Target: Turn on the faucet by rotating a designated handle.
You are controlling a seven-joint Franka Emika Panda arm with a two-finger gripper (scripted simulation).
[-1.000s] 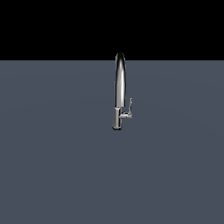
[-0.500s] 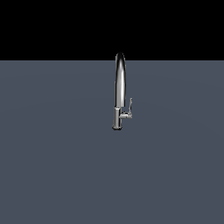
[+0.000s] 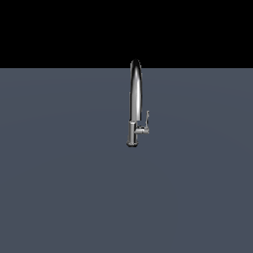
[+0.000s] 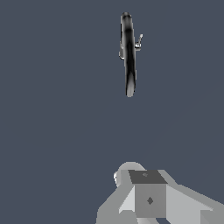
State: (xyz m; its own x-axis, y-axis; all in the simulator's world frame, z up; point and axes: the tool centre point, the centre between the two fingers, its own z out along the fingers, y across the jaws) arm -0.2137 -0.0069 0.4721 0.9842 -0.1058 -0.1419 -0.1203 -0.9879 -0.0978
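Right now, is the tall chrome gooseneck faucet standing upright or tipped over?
Upright. In the exterior view the tall chrome gooseneck faucet rises straight from its base on the grey surface, its small chrome side lever pointing up.

A flat slate-grey surface fills the scene, and standing upright on it is the chrome faucet, its handle on the exterior view's right.

Only the faucet interrupts the open grey floor.
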